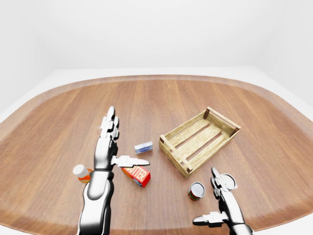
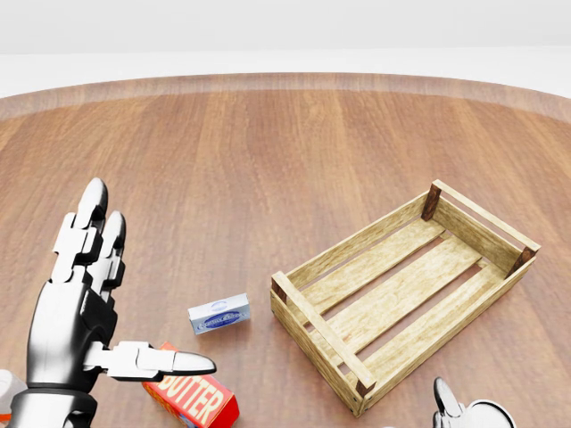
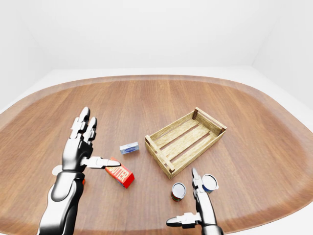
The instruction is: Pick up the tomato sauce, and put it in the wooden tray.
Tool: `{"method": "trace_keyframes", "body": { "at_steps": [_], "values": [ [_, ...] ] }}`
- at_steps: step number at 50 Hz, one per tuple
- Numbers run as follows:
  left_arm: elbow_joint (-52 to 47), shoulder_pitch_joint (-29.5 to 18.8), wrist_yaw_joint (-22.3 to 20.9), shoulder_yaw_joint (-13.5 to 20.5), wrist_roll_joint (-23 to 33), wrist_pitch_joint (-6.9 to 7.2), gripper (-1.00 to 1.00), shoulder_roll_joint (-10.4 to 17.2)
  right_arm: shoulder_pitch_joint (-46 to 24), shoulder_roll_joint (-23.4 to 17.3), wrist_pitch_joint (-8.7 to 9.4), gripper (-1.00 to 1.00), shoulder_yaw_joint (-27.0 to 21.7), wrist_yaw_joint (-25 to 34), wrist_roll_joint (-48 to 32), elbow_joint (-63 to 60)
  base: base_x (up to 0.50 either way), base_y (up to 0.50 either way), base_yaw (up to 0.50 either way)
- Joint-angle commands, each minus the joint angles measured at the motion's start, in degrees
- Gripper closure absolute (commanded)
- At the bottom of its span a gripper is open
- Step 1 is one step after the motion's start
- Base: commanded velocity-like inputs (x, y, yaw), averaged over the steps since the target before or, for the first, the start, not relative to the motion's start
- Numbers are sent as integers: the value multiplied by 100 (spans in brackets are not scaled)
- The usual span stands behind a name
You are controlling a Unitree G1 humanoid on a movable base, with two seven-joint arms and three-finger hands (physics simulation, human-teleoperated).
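Observation:
The tomato sauce can (image 1: 197, 191), with a red and green label and a silver top, stands upright on the wooden table near the bottom of the left-eye view. My right hand (image 1: 208, 198) hovers open just right of it, fingers pointing up, touching nothing. A second silver-topped can (image 1: 228, 181) shows behind those fingers. The wooden tray (image 1: 173, 154), a slatted crate with nothing in it, lies above the cans. My left hand (image 1: 124, 139) is raised open at the left, fingers spread, thumb pointing right over the butter box.
A red butter box (image 1: 137, 175) lies below my left thumb. A small blue-and-white box (image 1: 144, 146) sits between that hand and the crate. An orange bottle with a white cap (image 1: 80, 172) stands left of my left forearm. The table edge curves all round.

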Motion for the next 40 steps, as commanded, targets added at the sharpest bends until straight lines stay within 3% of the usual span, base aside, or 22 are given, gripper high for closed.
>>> {"method": "trace_keyframes", "body": {
  "at_steps": [1,40],
  "values": [
    [28,5,-1,-15,16,0,-100,-1,-266,-89,0,-100,-36,-146,-20,345,0,0,0],
    [80,60,-16,-81,70,0,-100,-8,-847,-316,0,-100,554,-840,-234,976,0,0,0]
  ]
}}
